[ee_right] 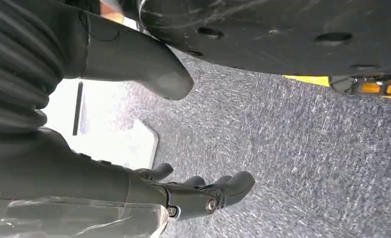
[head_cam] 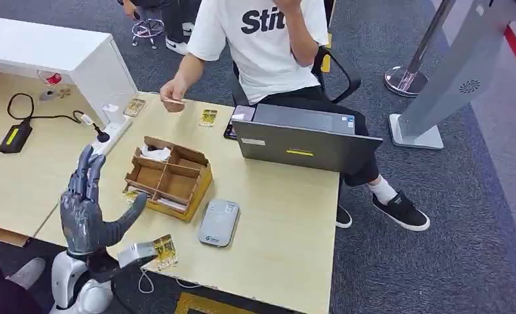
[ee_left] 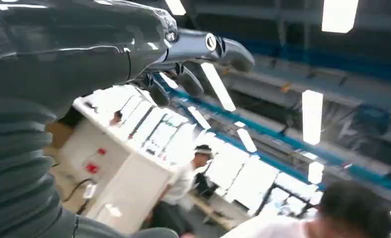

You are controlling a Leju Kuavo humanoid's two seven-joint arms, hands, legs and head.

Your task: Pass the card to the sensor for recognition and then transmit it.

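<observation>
Wooden worktop (head_cam: 288, 216) carries a yellow card (head_cam: 165, 250) near its front edge, just beside the grey sensor (head_cam: 219, 222) and a compartment box (head_cam: 170, 178), while the left hand (head_cam: 88, 203) hovers above with fingers spread, holding nothing. The card lies flat and close to the edge, so I reckon a clumsy pinch could slide it off or nudge the box. Over grey carpet (ee_right: 292, 163), the right hand (ee_right: 183, 196) hangs with fingers loosely apart, empty.
</observation>
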